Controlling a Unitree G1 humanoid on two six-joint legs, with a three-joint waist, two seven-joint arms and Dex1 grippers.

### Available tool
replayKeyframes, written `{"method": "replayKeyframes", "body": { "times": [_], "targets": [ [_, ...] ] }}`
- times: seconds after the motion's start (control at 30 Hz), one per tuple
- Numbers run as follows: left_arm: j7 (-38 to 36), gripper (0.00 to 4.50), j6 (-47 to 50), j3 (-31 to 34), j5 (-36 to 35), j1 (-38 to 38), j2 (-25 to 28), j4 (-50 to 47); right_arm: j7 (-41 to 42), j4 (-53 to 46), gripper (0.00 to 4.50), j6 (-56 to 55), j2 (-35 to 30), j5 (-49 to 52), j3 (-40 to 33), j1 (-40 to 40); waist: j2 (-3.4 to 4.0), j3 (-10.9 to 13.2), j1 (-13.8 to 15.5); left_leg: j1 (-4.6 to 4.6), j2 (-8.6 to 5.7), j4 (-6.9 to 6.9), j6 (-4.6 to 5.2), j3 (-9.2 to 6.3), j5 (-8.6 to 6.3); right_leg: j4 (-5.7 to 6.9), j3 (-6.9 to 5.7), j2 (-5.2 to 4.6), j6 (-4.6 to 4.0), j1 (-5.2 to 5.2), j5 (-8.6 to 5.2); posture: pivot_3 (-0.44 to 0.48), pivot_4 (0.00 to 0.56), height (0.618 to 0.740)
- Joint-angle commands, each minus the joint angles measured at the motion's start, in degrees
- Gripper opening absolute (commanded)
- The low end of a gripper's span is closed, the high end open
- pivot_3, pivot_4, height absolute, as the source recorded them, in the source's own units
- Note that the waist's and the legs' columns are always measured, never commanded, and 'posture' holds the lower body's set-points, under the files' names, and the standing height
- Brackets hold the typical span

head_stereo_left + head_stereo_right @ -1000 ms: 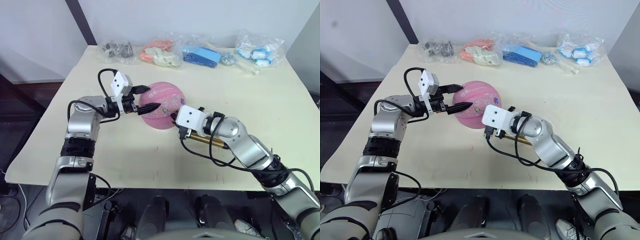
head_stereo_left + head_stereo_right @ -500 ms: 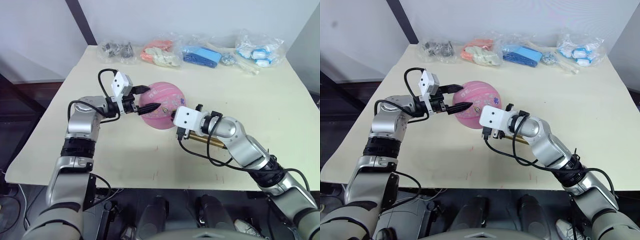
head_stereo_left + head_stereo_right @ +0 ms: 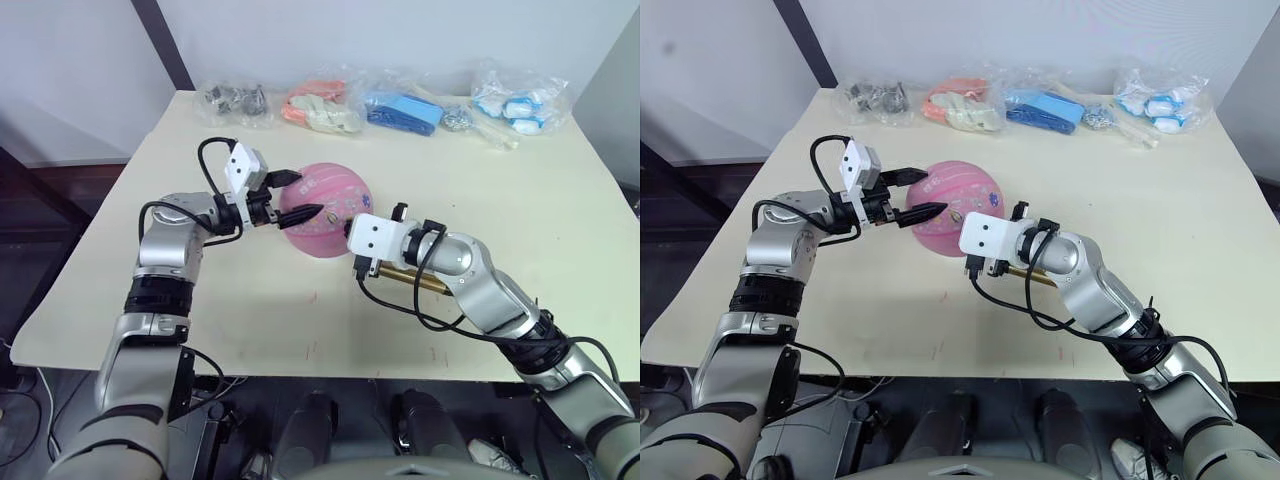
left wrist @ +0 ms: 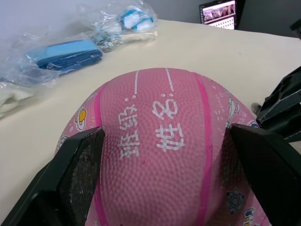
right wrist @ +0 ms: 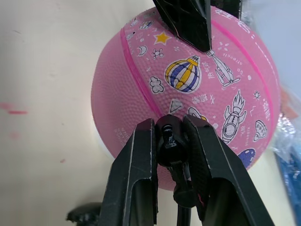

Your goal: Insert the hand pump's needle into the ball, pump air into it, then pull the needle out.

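Left gripper [image 3: 290, 196]: at centre left of the head view, its two black fingers were spread wide around the near-left side of the ball. In the left wrist view the pads [image 4: 82, 172] flanked the ball on both sides; whether they pressed the rubber cannot be told.
Right gripper [image 5: 170, 141]: its jaws were pinched together on the needle's black fitting, held right against the ball's lower side.
Needle [image 5: 170, 137]: only the black fitting between the fingers could be seen; the metal pin itself was too small or hidden.
Ball [image 3: 325, 208]: pink, printed with a balloon, rockets and stars, it sat on the table [image 3: 560, 190] at the middle of the frame.
Hand pump [image 3: 410, 277]: its brass barrel lay on the table just below and right of the ball, under the right wrist.
Bagged items [image 3: 400, 108]: a row of clear bags lay along the table's far edge, at the top of the frame.
Change from half a second before: almost none; both grippers had kept their places at the ball.
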Motion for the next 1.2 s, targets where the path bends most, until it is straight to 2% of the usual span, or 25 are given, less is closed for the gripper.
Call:
{"method": "replayKeyframes", "body": {
  "times": [0.03, 0.47, 1.2],
  "targets": [
    [4.9, 4.50, 0.6, -0.8, 3.8, 0.4, -0.4, 1.8, -0.3, -3.6, 0.35, 1.0, 0.1, -2.4, -0.2, 0.1, 0.00, 0.0, 0.0, 0.00, 0.00, 0.00, 0.00, 0.00, 0.00, 0.00, 0.00, 0.00, 0.00, 0.00, 0.00, 0.000, 0.150, 0.740],
    [8.8, 4.50, -2.6, -2.6, 7.4, 2.5, -2.0, 2.3, 2.6, -12.0, 0.35, 7.6, -0.6, -5.3, -0.9, 3.8, 0.01, 0.0, 0.5, -0.06, -0.11, 0.00, -0.01, -0.12, 0.00, -0.04, -0.12, -0.12, 0.01, 0.02, -0.01, 0.000, 0.150, 0.740],
    [11.2, 4.50, -3.2, -4.1, 8.5, 2.3, -2.2, 4.4, 3.8, -20.1, 0.35, 13.7, -1.2, -4.2, -2.1, 8.1, 0.02, 0.0, 1.8, -0.12, -0.32, -0.01, -0.01, -0.32, 0.00, -0.10, -0.30, -0.30, 0.08, 0.09, -0.05, 0.000, 0.150, 0.740]
  ]
}}
